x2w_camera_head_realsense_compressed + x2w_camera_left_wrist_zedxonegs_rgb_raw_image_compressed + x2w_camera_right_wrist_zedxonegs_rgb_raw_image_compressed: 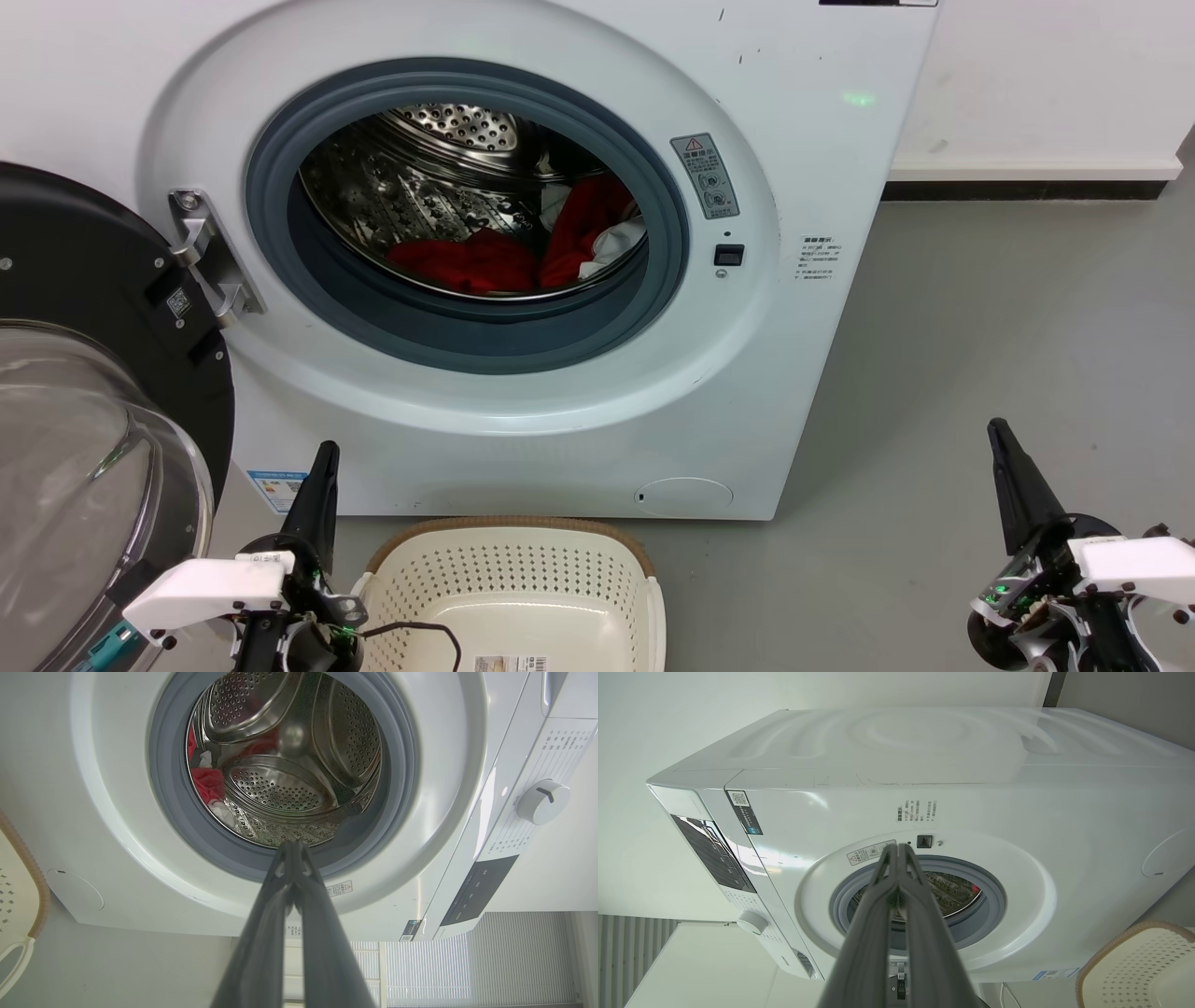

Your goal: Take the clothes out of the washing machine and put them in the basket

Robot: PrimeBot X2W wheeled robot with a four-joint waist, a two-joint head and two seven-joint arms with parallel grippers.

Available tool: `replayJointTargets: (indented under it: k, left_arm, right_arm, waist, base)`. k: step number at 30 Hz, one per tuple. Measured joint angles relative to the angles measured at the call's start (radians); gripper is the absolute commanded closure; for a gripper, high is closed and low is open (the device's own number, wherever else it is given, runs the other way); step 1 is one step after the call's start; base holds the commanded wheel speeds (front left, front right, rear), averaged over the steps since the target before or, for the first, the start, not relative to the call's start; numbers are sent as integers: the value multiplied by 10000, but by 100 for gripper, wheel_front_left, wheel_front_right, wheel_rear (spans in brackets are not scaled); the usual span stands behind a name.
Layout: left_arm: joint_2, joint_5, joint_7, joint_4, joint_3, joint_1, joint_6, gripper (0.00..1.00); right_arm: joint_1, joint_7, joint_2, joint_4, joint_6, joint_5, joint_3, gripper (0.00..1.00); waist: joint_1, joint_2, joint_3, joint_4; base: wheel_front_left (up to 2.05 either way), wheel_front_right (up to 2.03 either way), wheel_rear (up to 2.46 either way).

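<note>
Left gripper at lower left and right gripper at lower right: fingers pressed together on both, holding nothing, well short of the porthole. Basket sat bottom centre, just in front of the washing machine, with no garment in its visible part. Clothes lay in the drum, frame centre, and the door was open at left. My read: unload not started, every piece left to do.

A smooth grey floor meets a plain white wall at a white skirting board, with a dark strip beneath it. A pale slatted panel shows in the left wrist view. The light is soft and even.
</note>
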Motion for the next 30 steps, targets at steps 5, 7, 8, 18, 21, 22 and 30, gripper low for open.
replayJointTargets:
  k: [5, 7, 8, 18, 21, 22, 30]
  left_arm:
    - [0, -2, 0, 0, 0, 0, 0, 100]
    - [0, 0, 0, 0, 0, 0, 0, 100]
    - [0, 0, 0, 0, 0, 0, 0, 100]
    - [-27, 0, -19, 293, -40, 248, 6, 0]
    - [-40, 13, -98, 407, -75, 471, 15, 0]
    - [-38, 48, -151, 382, -79, 473, 15, 0]
    - [-38, 290, -548, 173, -104, 556, 15, 0]
  right_arm:
    - [0, 0, 0, 0, 0, 0, 0, 100]
    - [0, 0, 0, 0, 0, 0, 0, 100]
    - [0, 0, 0, 0, 0, 0, 0, 100]
    - [236, -2, 8, 270, 0, 4, 12, 0]
    - [466, -92, 13, 389, 0, 4, 40, 0]
    - [469, -136, 15, 384, 0, 2, 58, 0]
    - [470, -537, 21, 301, 0, -184, 109, 0]
  waist:
    - [0, 0, 0, 0]
    - [0, 0, 0, 0]
    - [0, 0, 0, 0]
    - [0, 0, 0, 0]
    - [0, 0, 4, -1]
    - [0, 0, 5, -2]
    - [0, 0, 23, -8]
  base:
    - [0, 0, 0]
    - [0, 0, 0]
    - [0, 0, 0]
    - [0, 0, 0]
    - [0, 0, 0]
    - [0, 0, 0]
    - [0, 0, 0]
